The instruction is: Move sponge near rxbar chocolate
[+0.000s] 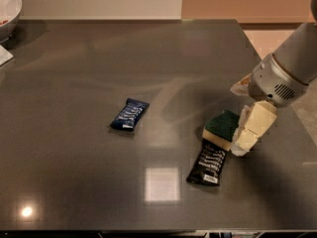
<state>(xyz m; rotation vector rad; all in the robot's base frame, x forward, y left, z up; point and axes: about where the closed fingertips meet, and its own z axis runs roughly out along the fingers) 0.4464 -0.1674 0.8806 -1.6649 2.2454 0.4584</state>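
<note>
Camera view: sponge (222, 128) lay against gripper (249, 132) on its table-centre side, touching rxbar chocolate (208, 163) at the bar's far end; gripper was open.

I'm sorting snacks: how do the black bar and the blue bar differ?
The black bar is longer than the blue bar. The black bar ends right by the sponge, with the hand just right of that; the blue bar lies alone, farther left. Both lie flat, slanted alike.
</note>
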